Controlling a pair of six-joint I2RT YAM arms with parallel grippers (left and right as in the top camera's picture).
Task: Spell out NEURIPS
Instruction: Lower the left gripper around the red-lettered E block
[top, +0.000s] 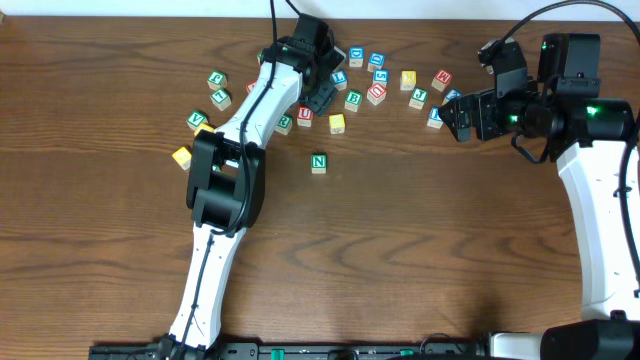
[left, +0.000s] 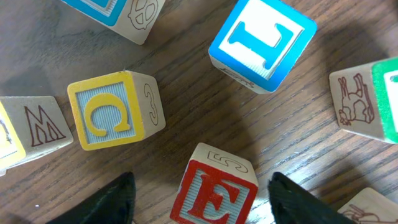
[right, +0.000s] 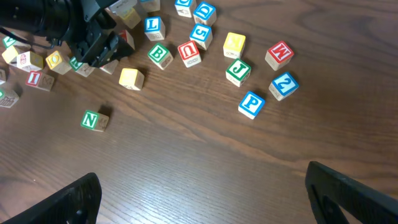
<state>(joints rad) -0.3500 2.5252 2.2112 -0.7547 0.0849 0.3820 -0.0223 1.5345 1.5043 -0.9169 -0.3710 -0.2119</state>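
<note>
- Dark wood-grain counter (top: 420, 250), with the letter cubes scattered in a loose pile along the far side.
- The green N cube (top: 318, 162) sat on its own on the near side of the pile, well apart from the rest. I read that as letter one placed, with six to go.
- I had the left arm (top: 255, 110) reaching into the middle of the pile. In its wrist view the left jaws were spread on either side of the red E cube (left: 214, 190), with bare wood showing on both sides, so nothing was pinched yet.
- The right jaws were spread wide and empty, hovering off the right end of the pile. The blue P cube (right: 251, 104) and red U cube (right: 188, 52) were both in plain sight from there.
- My main worry was the yellow C cube (left: 109, 111) sitting near one finger (left: 121, 199). If I came in sloppy, that finger could shove it.
- The E also looked a bit turned against the jaws. Pinching it on its corners could spin it or squirt it out.
- Later on, setting E just beside N could bump N out of line.
</note>
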